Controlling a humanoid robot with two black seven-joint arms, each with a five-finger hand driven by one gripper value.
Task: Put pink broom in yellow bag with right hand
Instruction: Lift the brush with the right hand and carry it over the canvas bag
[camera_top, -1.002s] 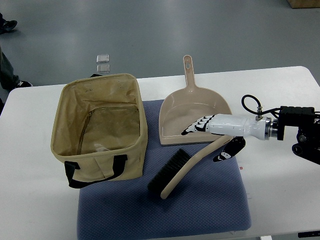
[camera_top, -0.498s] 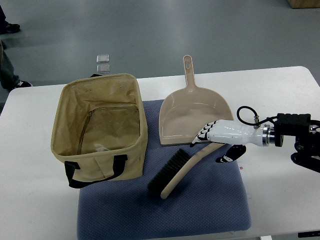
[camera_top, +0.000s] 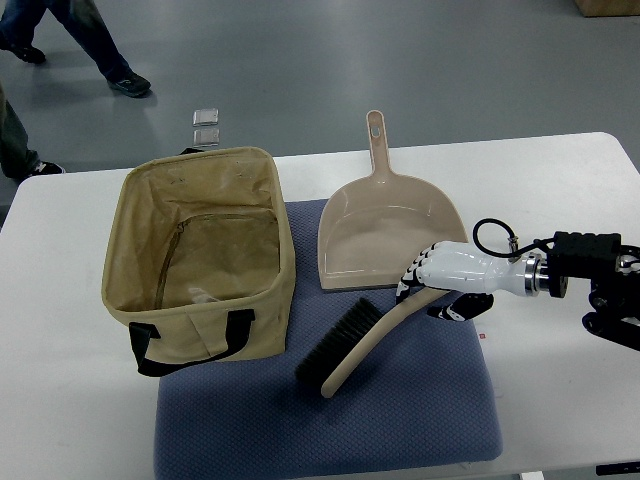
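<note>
The pink broom (camera_top: 372, 335), with a pale curved handle and black bristles (camera_top: 335, 347), lies diagonally on a blue mat (camera_top: 400, 415), right of the yellow bag (camera_top: 205, 333). The bag stands open-topped at the mat's left edge, black handles toward me. My right hand (camera_top: 437, 290) reaches in from the right and sits over the handle's upper end. Its fingers (camera_top: 411, 275) curl over the handle's far side and the thumb lies on the near side, so it is closing on the handle. The broom still rests on the mat.
A pink dustpan (camera_top: 385, 235) lies just behind the broom, handle pointing away, its front lip close to my hand. The white table (camera_top: 560, 180) extends to the right. A person's legs (camera_top: 100, 40) cross the floor at top left. Two small clear items (camera_top: 206, 125) lie on the floor.
My right hand drew back off the dustpan toward the right, dropped onto the broom handle's end, and its fingers curled in. The broom has not shifted. A person walked into view at top left.
</note>
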